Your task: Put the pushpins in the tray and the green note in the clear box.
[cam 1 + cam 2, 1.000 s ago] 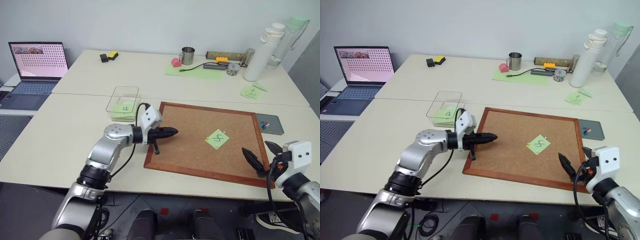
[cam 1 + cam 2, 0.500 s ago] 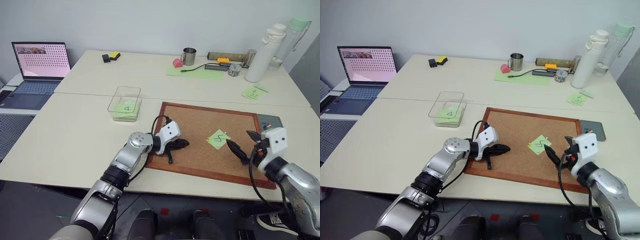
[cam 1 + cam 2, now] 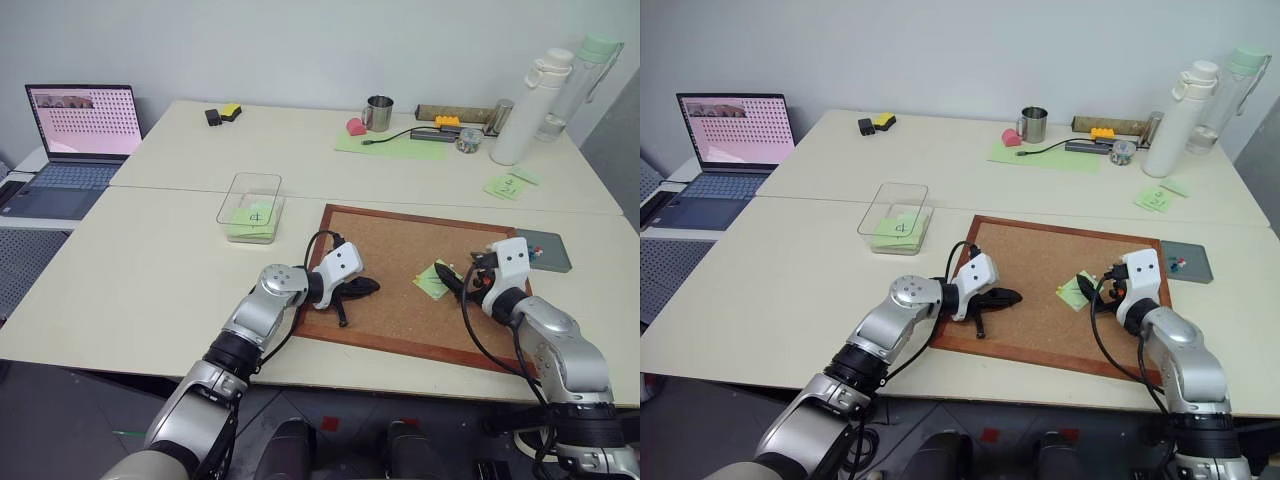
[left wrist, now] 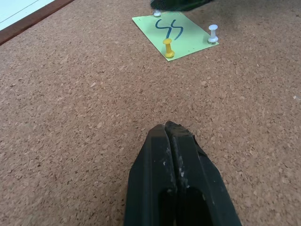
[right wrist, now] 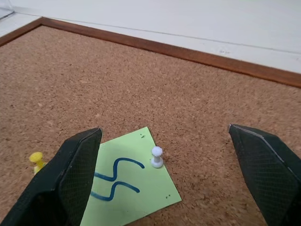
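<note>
The right pincer (image 5: 162,188) stands spread wide, though not fully, and holds nothing, its two black fingers (image 5: 75,165) straddling the green note (image 5: 129,188) on the cork board (image 5: 188,94). A white pushpin (image 5: 156,157) stands upright between them, near the note's corner at about twelve o'clock from the squiggle, and a yellow pushpin (image 5: 36,160) sits at the nine o'clock edge. In the left wrist view a further white pin (image 4: 213,33) shows at another corner.

The pins look tiny, hard and slick-headed; each is best pinched across its plastic head and drawn straight out, since a skewed pull could tear the paper. The note itself is thin, limp and light, so it should probably be lifted by a free edge once unpinned.

The left pincer (image 3: 365,287) is pressed fully together, empty, resting on the board at about nine o'clock from the note. The tray (image 3: 545,252) lies on the desk (image 3: 150,260) at two o'clock off the board, the clear box (image 3: 248,205) at ten o'clock.

The note bears only a wavy squiggle; the note in the clear box bears a "4"-like mark.
</note>
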Tool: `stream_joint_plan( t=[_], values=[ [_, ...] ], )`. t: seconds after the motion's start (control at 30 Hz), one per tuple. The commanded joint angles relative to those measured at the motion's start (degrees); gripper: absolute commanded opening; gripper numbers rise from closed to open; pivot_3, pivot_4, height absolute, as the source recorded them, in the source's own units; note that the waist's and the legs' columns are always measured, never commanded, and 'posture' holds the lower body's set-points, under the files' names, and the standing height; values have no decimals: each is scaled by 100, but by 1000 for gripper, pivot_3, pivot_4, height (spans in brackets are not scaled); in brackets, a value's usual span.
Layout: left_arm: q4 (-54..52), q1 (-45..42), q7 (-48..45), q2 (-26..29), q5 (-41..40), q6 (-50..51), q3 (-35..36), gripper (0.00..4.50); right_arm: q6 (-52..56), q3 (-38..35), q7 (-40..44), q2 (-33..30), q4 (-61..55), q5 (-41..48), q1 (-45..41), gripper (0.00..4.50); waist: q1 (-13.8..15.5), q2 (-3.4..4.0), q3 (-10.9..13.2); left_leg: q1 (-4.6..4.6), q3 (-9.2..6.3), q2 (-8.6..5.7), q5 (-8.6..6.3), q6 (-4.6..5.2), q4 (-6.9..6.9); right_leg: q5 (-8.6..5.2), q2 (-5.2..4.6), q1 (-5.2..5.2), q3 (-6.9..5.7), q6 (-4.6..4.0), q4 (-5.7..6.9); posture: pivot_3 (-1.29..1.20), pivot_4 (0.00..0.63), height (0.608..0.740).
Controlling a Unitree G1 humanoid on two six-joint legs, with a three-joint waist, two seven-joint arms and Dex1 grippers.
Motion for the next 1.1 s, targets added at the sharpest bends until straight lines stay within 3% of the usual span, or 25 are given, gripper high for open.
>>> stream_joint_plan(
  t=[0.03,0.17,0.67,1.1],
  values=[
    [31,14,7,83,135,88,-31,0,-265,29,122,31,144,-59,-195,4000,-12,0,0,0,0,1,0,0,0,0,1,-1,0,0,0,0,150,740],
    [87,-34,1,124,150,74,-2,0,-334,37,174,37,263,-96,-203,3039,-23,1,0,1,1,2,0,0,0,0,1,-2,1,0,3,0,150,740],
    [255,-141,-25,148,210,-53,-9,0,-374,6,374,158,141,88,-229,89,-34,1,0,1,1,2,0,0,0,0,2,-2,1,0,4,0,150,740],
    [265,-99,-29,163,235,-29,-8,0,-605,-208,534,134,-507,320,-68,89,-34,2,1,0,1,3,0,0,-4,0,3,-7,2,0,6,0,150,740]
  ],
)
